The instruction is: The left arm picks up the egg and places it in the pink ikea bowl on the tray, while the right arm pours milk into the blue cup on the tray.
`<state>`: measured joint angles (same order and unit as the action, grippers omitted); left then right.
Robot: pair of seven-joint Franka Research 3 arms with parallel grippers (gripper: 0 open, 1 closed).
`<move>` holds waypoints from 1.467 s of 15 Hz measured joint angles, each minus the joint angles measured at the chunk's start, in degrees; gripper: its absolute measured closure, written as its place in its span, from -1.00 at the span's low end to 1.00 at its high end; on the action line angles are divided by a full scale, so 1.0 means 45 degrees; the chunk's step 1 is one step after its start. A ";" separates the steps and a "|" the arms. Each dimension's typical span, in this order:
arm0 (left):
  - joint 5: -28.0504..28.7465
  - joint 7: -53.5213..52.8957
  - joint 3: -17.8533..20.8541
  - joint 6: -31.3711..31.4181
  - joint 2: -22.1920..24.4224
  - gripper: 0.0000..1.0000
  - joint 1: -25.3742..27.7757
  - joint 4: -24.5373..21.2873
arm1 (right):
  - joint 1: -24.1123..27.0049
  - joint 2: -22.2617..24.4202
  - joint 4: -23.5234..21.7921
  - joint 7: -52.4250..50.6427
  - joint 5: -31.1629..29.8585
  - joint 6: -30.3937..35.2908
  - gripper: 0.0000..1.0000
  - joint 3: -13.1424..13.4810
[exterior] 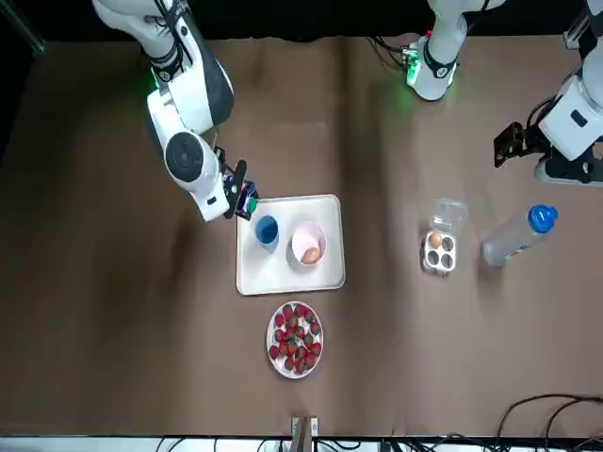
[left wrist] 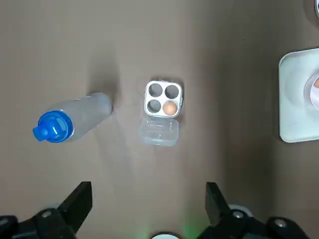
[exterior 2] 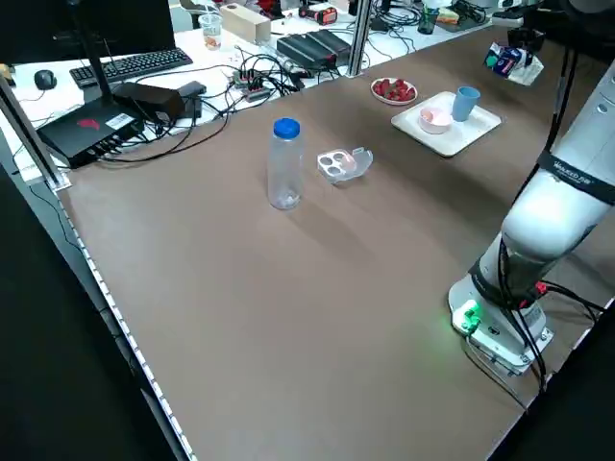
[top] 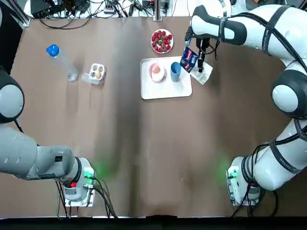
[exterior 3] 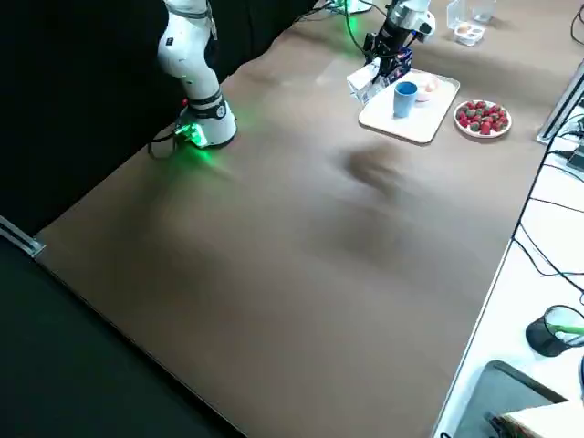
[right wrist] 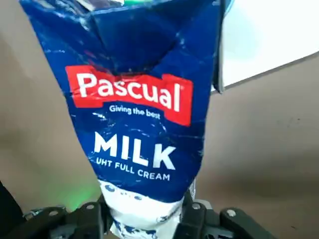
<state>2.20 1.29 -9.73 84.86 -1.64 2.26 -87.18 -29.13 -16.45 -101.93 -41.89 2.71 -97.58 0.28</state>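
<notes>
Over the table (top: 144, 153) the right arm reaches to the far side, the right gripper (right wrist: 144, 219) clamped on the base of the carton (top: 188, 59), which tips toward the tray (top: 165, 88) just beside the cup (top: 175, 71). It is thin card that will likely dent under a hard squeeze, and its weight should shift as the milk runs forward, so a firm hold across the flat sides looks right, though so low a hold leaves the heavy top free to swing. The bowl (top: 157, 79) stands on the tray next to the cup with the egg (top: 156, 69) inside; light, smooth and easily cracked, an egg wants a gentle pinch across its middle. The left gripper (left wrist: 147, 209) hangs high above the box (left wrist: 163, 85), fingers spread and empty, where a spare egg (left wrist: 170, 107) sits. Not to be made out: the carton's spout, any flow of milk, the cup's level — and the carton hides the right fingertips.
</notes>
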 joint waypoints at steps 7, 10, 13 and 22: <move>-0.0005 -0.0017 0.0030 -0.0037 -0.0004 -1.00 0.0454 -0.0012 | 0.0002 -0.0225 0.0243 0.0094 -0.0124 -0.0001 -0.05 0.0067; -0.0016 -0.0028 0.0034 -0.0037 -0.0005 -1.00 0.0656 -0.0013 | 0.0069 -0.0225 0.0371 0.0051 -0.0142 0.0044 -0.04 0.0184; -0.0016 -0.0028 0.0034 -0.0041 -0.0006 -1.00 0.0692 -0.0026 | 0.0747 -0.0223 0.0646 -0.1227 -0.0139 0.0552 -0.03 0.0249; -0.0017 -0.0028 -0.0064 -0.0041 -0.0005 -1.00 0.0690 -0.0024 | 0.4026 -0.0068 0.1022 -0.6770 0.1341 0.0871 0.05 0.0307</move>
<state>2.12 1.17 -10.02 84.68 -1.66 5.36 -87.28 -11.02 -16.75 -97.34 -72.36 8.75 -93.66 1.66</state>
